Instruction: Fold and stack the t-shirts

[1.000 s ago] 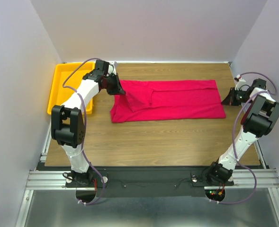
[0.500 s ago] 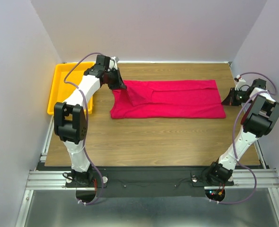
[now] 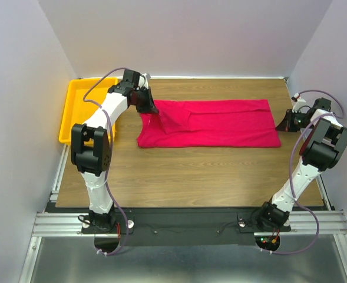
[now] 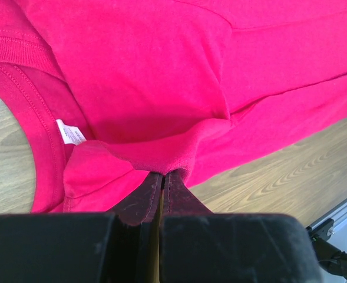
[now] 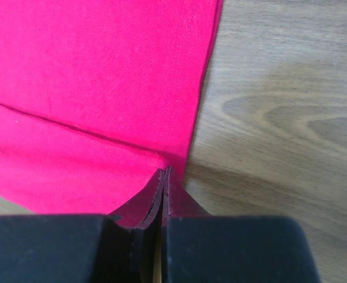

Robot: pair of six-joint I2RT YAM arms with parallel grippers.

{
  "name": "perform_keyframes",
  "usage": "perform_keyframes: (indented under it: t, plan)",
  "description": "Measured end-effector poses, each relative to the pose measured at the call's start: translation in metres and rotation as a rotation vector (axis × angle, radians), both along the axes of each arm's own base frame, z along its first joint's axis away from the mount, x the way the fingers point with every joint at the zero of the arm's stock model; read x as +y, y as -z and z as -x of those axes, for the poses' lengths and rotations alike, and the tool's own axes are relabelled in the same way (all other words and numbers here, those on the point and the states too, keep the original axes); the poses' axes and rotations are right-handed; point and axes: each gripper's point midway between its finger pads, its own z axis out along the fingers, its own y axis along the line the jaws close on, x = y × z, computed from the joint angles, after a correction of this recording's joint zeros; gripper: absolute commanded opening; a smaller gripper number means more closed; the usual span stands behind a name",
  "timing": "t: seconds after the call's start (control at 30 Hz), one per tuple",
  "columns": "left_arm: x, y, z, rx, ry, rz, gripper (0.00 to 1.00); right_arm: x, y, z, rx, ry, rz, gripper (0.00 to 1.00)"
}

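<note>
Pinching t-shirt (image 3: 220, 124) at both ends: left gripper (image 4: 163, 173) clamped near collar, right gripper (image 5: 164, 170) clamped on hem.

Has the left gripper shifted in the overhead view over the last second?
Yes, slightly. The left gripper, shut on the t-shirt, has drifted up the image, toward the back wall.

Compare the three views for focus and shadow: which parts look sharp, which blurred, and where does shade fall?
Top view: even light, the shirt sharp. Left wrist view: stitching and label crisp, left gripper a dark blur, shade under the pinched fold. Right wrist view: right gripper blurred, soft shadow on the table beside it.
</note>
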Motion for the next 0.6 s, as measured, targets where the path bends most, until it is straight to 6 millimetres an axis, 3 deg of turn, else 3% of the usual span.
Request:
perform_keyframes:
  t: [0.6]
  plan:
    - [0.0024, 0.0093, -0.0064, 0.009, -0.012, -0.024, 0.0, 0.0027, -0.0001, -0.004, -0.004, -0.001, 0.008, 0.02]
